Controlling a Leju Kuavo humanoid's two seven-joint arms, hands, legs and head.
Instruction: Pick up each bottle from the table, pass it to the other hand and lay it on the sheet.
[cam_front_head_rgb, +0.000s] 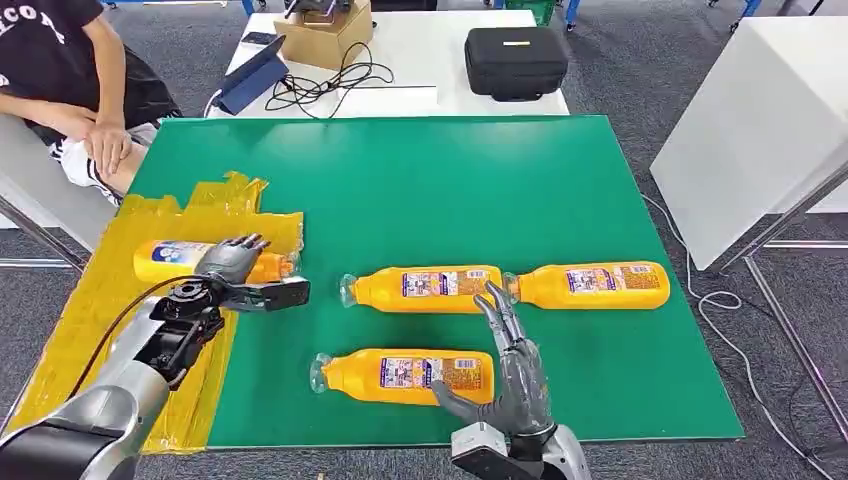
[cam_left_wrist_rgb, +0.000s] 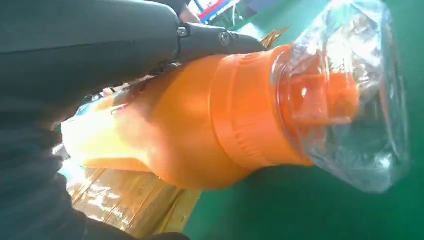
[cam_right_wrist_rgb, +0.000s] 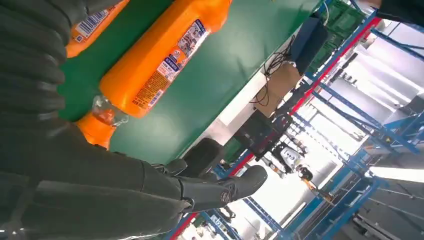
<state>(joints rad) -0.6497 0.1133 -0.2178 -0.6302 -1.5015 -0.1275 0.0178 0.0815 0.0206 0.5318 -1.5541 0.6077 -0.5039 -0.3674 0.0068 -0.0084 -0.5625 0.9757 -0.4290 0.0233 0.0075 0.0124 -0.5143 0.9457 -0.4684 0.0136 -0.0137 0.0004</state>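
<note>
Left hand (cam_front_head_rgb: 232, 262) was open over a bottle (cam_front_head_rgb: 170, 259) lying on the yellow sheet (cam_front_head_rgb: 90, 320), right hand (cam_front_head_rgb: 512, 372) hovered spread, holding nothing.

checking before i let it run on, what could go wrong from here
The bottle under the left hand lies with its cap end at the yellow sheet's edge, so it may roll onto the green mat. The open right hand is close to the near bottle and could knock it.

You're in lab or workshop hall: blue-red steel racking (cam_right_wrist_rgb: 350, 75), grey carpet (cam_front_head_rgb: 640, 70), white bench (cam_front_head_rgb: 420, 50) with cables (cam_front_head_rgb: 330, 85), black equipment case (cam_front_head_rgb: 515, 62) far side.
</note>
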